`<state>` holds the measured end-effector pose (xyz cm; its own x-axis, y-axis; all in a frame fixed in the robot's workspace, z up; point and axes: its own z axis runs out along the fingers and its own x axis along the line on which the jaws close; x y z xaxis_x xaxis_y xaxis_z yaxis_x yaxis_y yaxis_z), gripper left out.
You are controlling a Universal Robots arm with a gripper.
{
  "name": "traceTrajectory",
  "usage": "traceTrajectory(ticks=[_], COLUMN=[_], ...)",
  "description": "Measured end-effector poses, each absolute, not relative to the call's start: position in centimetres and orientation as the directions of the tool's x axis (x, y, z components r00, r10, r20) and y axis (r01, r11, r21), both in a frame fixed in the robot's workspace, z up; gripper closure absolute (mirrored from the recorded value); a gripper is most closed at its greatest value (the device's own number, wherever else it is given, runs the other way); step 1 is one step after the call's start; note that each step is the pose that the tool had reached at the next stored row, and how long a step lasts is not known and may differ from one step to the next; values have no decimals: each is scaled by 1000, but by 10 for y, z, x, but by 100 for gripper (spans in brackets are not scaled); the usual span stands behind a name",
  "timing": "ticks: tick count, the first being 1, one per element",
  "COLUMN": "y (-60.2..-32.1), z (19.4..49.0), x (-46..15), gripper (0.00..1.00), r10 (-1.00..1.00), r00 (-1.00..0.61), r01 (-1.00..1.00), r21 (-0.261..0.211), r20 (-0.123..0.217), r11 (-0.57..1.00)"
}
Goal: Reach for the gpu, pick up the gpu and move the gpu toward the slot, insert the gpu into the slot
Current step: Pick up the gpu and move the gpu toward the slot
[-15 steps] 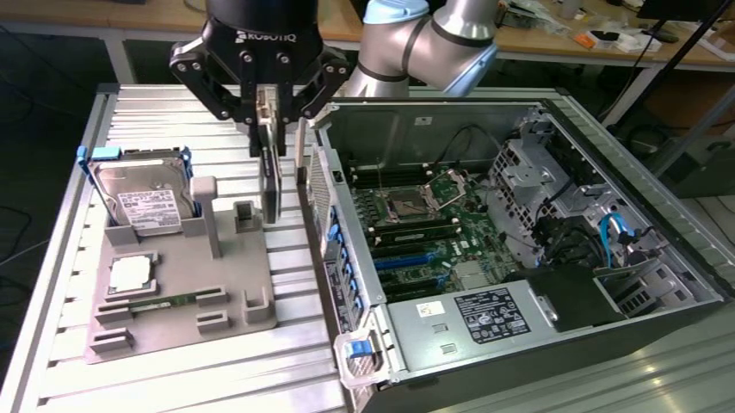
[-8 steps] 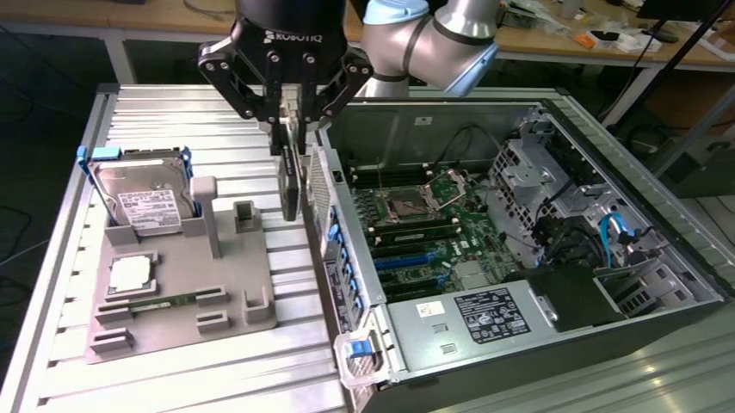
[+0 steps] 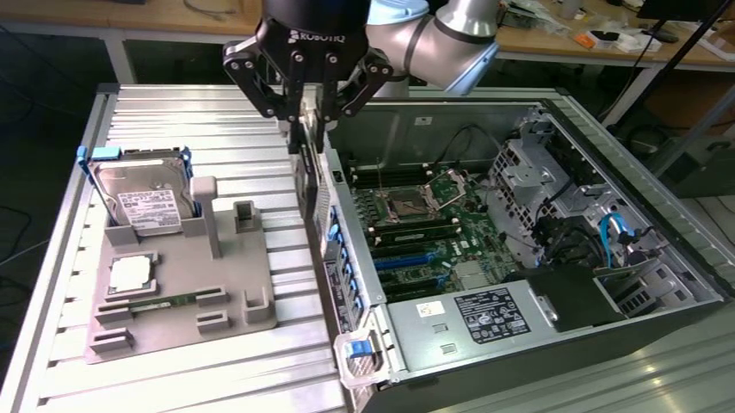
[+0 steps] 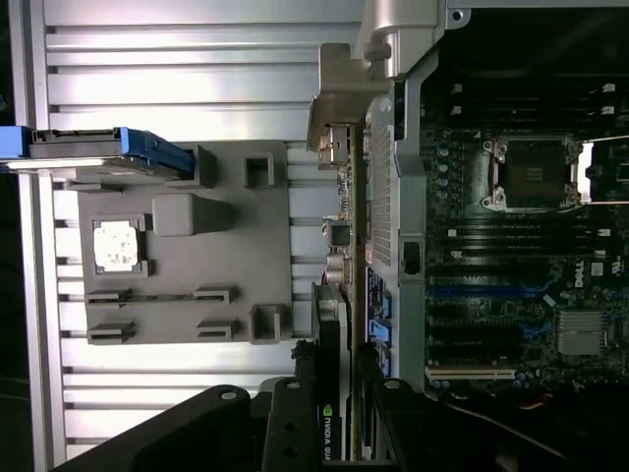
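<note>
Arm upright over the scene, pincer (image 3: 310,119) pointing straight down and clamped on the gpu (image 3: 306,176). The gpu hangs upright and edge-on, thin and dark, at the open computer case's (image 3: 517,258) wall nearest the grey fixture (image 3: 184,284) on the tabletop (image 3: 172,112).

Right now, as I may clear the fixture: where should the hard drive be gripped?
Probably take the hard drive by its free top edge, coming from above, fingers across the two broad faces: it stands upright with its lower end seated in the grey holder.
</note>
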<state>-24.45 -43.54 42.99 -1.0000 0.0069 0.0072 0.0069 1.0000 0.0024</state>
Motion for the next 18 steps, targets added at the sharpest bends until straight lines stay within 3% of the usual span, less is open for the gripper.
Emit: traceTrajectory(ticks=[18], y=[-435], z=[437], x=[-211], gripper=[73], r10=[7], r00=[-1000], r01=[7], r21=[2], r20=[27], r11=[1000])
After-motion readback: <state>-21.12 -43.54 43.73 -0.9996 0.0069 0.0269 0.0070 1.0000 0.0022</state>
